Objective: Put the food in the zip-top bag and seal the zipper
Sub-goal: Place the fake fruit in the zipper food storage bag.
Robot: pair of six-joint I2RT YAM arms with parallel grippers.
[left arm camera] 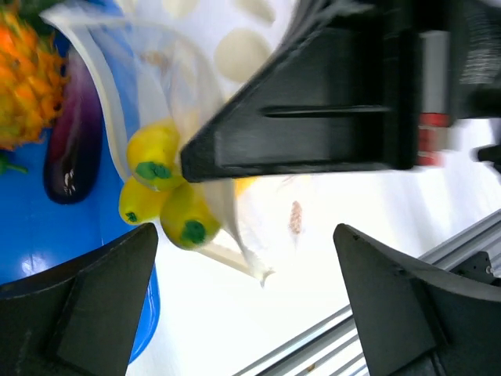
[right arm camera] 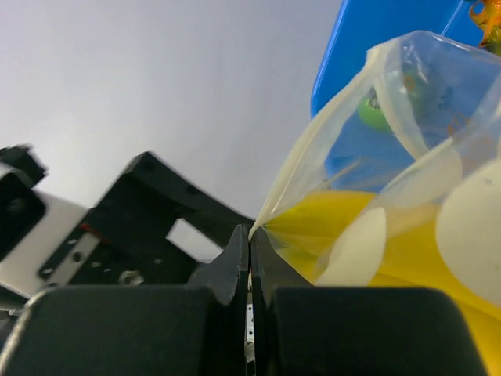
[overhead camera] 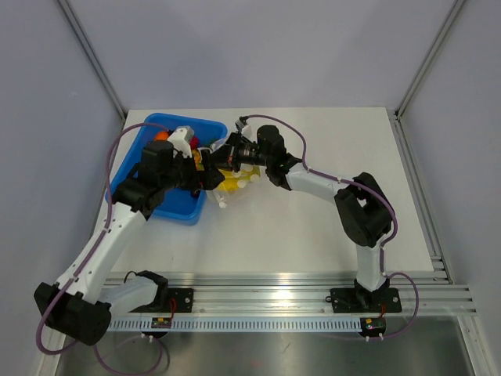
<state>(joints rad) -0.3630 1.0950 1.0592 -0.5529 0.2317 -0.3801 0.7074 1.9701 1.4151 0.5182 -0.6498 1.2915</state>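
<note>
The clear zip-top bag (right arm camera: 407, 149) has white dots printed on it and hangs open beside the blue bin. Yellow food (left arm camera: 160, 192) with green stem ends lies inside it. My right gripper (right arm camera: 250, 235) is shut on the bag's mouth edge, where the whitish zipper strip (right arm camera: 309, 153) runs up from the jaws. My left gripper (left arm camera: 246, 290) is open and empty, just below the bag's lower corner. In the top view both grippers meet at the bin's right rim, left (overhead camera: 205, 177) and right (overhead camera: 221, 157), with the bag (overhead camera: 235, 186) under them.
The blue bin (overhead camera: 174, 205) stands at the table's left and holds a purple eggplant (left arm camera: 74, 133), an orange spiky fruit (left arm camera: 27, 74) and a green piece (right arm camera: 374, 113). The aluminium rail (overhead camera: 297, 280) runs along the near edge.
</note>
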